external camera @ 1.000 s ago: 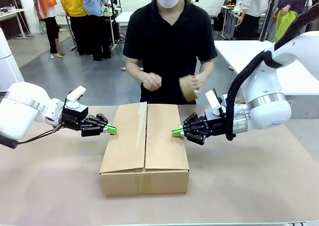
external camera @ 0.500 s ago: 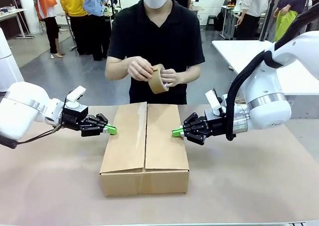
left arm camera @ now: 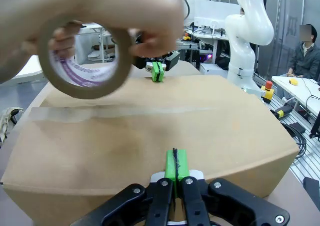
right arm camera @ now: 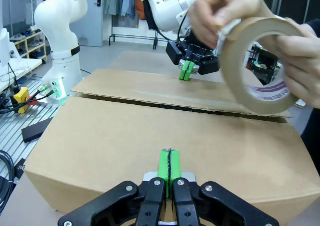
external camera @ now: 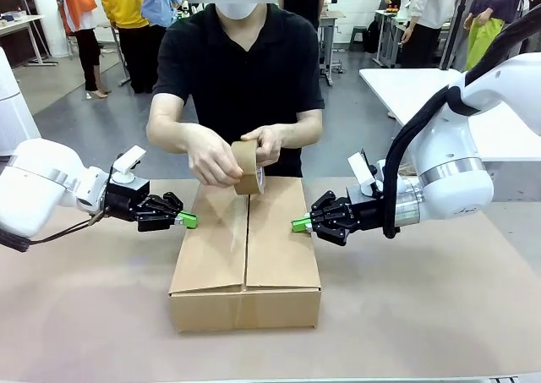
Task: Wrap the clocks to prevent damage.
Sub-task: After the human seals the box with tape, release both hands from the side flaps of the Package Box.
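A closed cardboard box [external camera: 245, 248] lies in the middle of the table, its two top flaps meeting at a lengthwise seam. The clocks are hidden. My left gripper [external camera: 188, 221] is shut, with its green tips against the left flap's edge [left arm camera: 175, 168]. Shut as well, my right gripper [external camera: 300, 224] presses the right flap [right arm camera: 169, 166]. The person's hands hold a brown tape roll [external camera: 247, 167] just above the far end of the seam. That roll appears close up in the left wrist view [left arm camera: 85, 90] and the right wrist view [right arm camera: 234, 61].
Brown paper covers the table [external camera: 423, 315] around the box. A white table [external camera: 499, 129] stands behind my right arm. Several people stand in the background. Free room lies in front of the box and to both sides.
The person has leaned forward and brought the tape roll from chest height down to the far end of the box. Both grippers have stayed put on the flaps.
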Robot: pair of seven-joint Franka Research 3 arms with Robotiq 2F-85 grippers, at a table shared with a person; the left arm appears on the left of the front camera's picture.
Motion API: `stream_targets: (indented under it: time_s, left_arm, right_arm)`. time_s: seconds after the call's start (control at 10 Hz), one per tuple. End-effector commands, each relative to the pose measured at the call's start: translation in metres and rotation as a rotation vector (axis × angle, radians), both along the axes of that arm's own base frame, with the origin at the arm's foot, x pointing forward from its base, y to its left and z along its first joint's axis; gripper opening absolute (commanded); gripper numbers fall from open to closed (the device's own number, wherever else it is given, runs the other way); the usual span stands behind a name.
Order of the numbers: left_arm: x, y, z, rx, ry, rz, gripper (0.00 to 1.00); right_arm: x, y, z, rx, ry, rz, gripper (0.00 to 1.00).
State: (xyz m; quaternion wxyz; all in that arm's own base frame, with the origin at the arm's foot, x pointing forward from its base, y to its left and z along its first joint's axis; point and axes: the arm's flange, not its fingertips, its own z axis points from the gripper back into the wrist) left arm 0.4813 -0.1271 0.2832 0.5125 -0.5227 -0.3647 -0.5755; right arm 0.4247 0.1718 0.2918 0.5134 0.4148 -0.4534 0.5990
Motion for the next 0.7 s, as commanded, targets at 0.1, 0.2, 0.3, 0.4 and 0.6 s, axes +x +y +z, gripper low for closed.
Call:
stream_targets:
  time_s: [0.1,0.2,0.3,0.4,0.6]
  left_arm:
    - [0.0006,-0.0013,-0.0020,0.009,-0.002,0.003,0.00]
    - [0.0006,-0.0013,-0.0020,0.009,-0.002,0.003,0.00]
    - [0.0006,-0.0013,-0.0020,0.009,-0.002,0.003,0.00]
    - [0.0006,-0.0013,-0.0020,0.009,-0.002,0.003,0.00]
    - [0.0006,-0.0013,-0.0020,0.009,-0.002,0.003,0.00]
  right_arm:
    - [-0.0005,0.0005,-0.0036,-0.005,0.002,-0.004,0.01]
    - [-0.0005,0.0005,-0.0036,-0.005,0.002,-0.004,0.01]
    - [-0.0005,0.0005,-0.0036,-0.005,0.002,-0.004,0.01]
    - [-0.0005,0.0005,-0.0036,-0.005,0.002,-0.004,0.01]
    - [-0.0005,0.0005,-0.0036,-0.005,0.002,-0.004,0.01]
